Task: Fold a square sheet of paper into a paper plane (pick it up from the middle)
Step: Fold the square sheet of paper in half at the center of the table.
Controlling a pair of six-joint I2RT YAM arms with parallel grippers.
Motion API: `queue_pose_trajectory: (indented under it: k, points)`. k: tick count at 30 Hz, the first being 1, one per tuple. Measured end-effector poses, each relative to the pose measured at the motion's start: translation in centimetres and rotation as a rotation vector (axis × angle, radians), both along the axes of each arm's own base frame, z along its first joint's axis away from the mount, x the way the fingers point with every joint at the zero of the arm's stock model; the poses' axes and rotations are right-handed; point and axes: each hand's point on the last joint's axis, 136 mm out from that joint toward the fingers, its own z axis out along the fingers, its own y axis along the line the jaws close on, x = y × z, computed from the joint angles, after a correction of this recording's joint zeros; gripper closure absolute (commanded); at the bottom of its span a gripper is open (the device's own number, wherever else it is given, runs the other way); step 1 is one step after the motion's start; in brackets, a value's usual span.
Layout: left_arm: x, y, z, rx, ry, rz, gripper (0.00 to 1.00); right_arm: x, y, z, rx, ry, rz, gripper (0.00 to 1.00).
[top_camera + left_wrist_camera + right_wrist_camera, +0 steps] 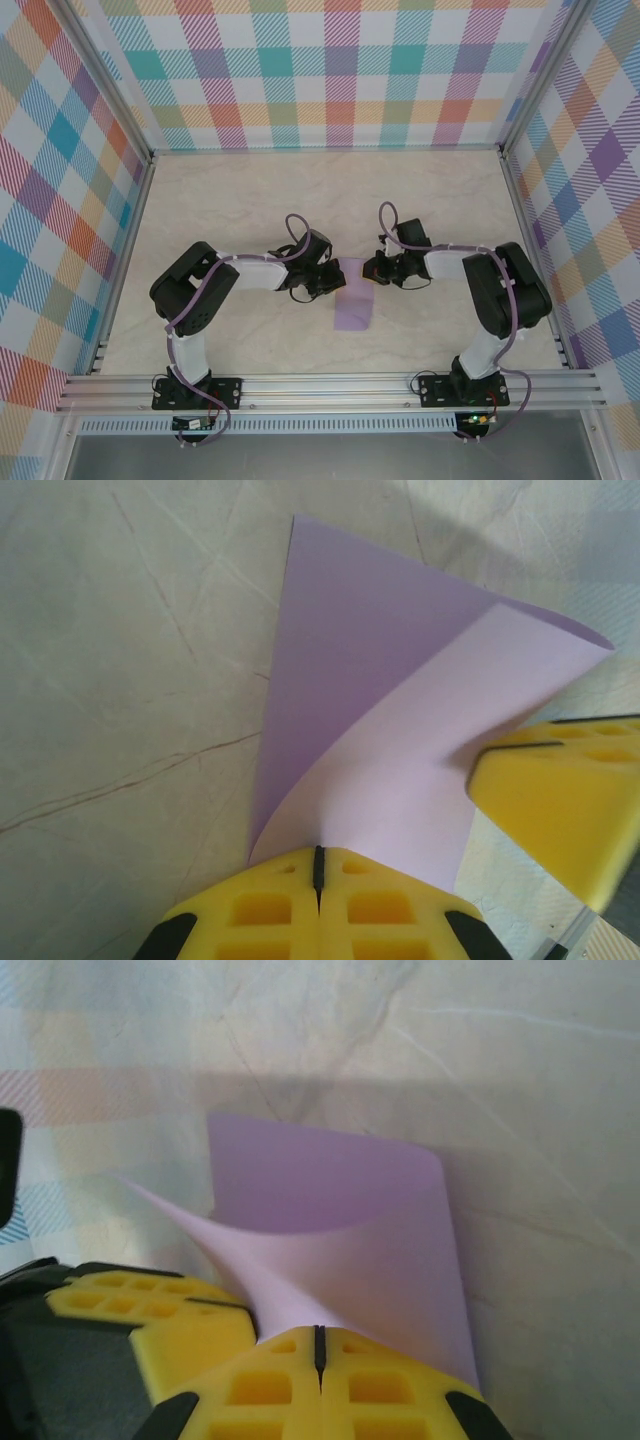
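From above, the square sheet of paper lies at the middle of the pale surface, between the 2 arms. Its near part lies flat and its far part rises toward the arms' tips. The left end effector meets it from the left and the right end effector from the right, both at the far end of the sheet.

In the left wrist view, the 2 yellow fingers are pressed together with only a thin seam between them. Their tips are against the face of the lilac sheet, and the left end effector is closed. The sheet curls up and over in a soft, uncreased bend. A yellow finger of the other arm sits at the right, touching the same raised flap.

In the right wrist view, the fingers are likewise shut with their tips against the paper's face, and the sheet arches away in a loose roll with the flat half on the surface beyond.

The paper looks very light, thin and floppy. It probably bends at any touch, slides easily on the smooth surface, and creases or tears if pulled apart. Pinching at an edge or corner seems best, with both grips moving together.
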Motion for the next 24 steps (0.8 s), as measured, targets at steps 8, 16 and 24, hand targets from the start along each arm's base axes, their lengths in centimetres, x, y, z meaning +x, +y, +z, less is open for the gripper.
queue_pose_trajectory:
  k: [8, 16, 24]
  points:
    - [0.0, 0.0, 0.0, -0.002, -0.001, 0.0, 1.0, 1.9, -1.3, -0.7, 0.022, 0.031, -0.047, 1.0]
    - [0.0, 0.0, -0.1, -0.006, -0.005, 0.0, 1.0, 4.2, -4.2, -0.5, 0.012, 0.023, -0.15, 1.0]
    - [0.0, 0.0, 0.0, -0.006, -0.006, 0.0, 1.0, 4.6, -2.8, 1.7, 0.01, -0.043, -0.126, 1.0]
